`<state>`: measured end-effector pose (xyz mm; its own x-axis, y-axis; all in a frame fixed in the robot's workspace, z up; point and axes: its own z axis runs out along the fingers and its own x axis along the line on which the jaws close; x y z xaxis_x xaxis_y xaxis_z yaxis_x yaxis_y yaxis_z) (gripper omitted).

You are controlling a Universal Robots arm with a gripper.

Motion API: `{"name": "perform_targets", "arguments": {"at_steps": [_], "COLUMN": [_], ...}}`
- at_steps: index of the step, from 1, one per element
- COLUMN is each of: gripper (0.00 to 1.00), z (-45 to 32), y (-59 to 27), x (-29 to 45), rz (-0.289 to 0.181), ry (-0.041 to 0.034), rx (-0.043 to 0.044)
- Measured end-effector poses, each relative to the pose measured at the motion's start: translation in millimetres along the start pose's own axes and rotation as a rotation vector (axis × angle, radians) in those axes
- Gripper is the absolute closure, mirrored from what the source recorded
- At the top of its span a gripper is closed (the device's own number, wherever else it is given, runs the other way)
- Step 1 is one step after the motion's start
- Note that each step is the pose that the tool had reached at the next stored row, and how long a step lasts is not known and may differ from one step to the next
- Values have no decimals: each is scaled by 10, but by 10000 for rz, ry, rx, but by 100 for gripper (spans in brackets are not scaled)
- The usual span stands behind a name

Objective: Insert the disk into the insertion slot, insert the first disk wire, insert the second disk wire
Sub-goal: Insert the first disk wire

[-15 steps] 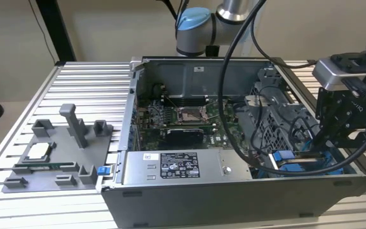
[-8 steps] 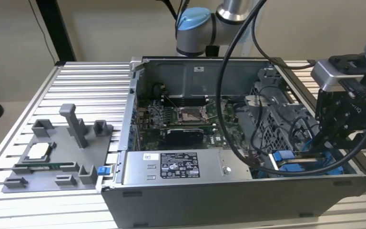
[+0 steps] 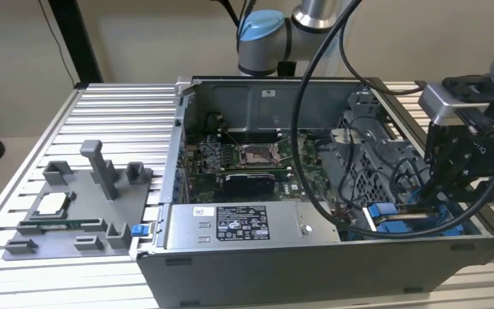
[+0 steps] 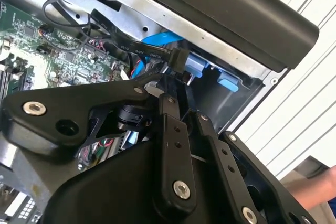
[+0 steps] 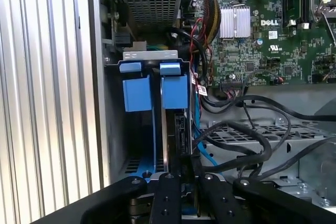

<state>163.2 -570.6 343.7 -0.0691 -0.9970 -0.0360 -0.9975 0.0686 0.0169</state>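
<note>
**Claw [image 4: 182,106] at the drive bay: disk in, wiring unfinished**

Claw fingers [image 4: 168,129] are drawn nearly together and seem to pinch a black wire plug [image 4: 180,60] close to the disk [image 5: 177,124]. The disk stands edge-on in the insertion slot [image 5: 148,55], at the computer case's [image 3: 316,270] front corner on the exterior view's right. That step looks done. Neither wire looks seated yet.

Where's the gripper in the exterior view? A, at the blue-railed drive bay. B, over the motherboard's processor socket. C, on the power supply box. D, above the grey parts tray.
A: the gripper sits low at the exterior view's right end of the computer case, just over the blue-railed insertion slot.
</note>
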Motion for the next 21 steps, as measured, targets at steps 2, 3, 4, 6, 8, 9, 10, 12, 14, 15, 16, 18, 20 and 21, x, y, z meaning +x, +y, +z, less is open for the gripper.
{"name": "perform_targets", "arguments": {"at_steps": [2, 3, 4, 6, 8, 9, 10, 12, 14, 15, 16, 18, 20, 21], "gripper": [100, 100, 100, 100, 100, 100, 100, 100, 100, 100, 100, 100, 100, 100], "z": [2, 4, 6, 12, 18, 20, 24, 32, 34, 34, 34, 34, 36, 37], "y": [0, 0, 0, 0, 0, 0, 0, 0, 0, 0, 0, 1, 1, 1], "x": [0, 0, 0, 0, 1, 1, 1, 1, 0, -2, -2, -7, -17, -24], "rz": [-38, -50, -52, -53, -54, -54, -54, -54, -54, -54, -53, -53, -53, -54], "ry": [2, 2, 0, -1, 3, 5, 5, 1, 0, 0, -1, -4, -7, -6], "rx": [-2, -2, -2, -3, -2, -2, -2, -3, -3, -3, -3, -3, -3, -2]}}
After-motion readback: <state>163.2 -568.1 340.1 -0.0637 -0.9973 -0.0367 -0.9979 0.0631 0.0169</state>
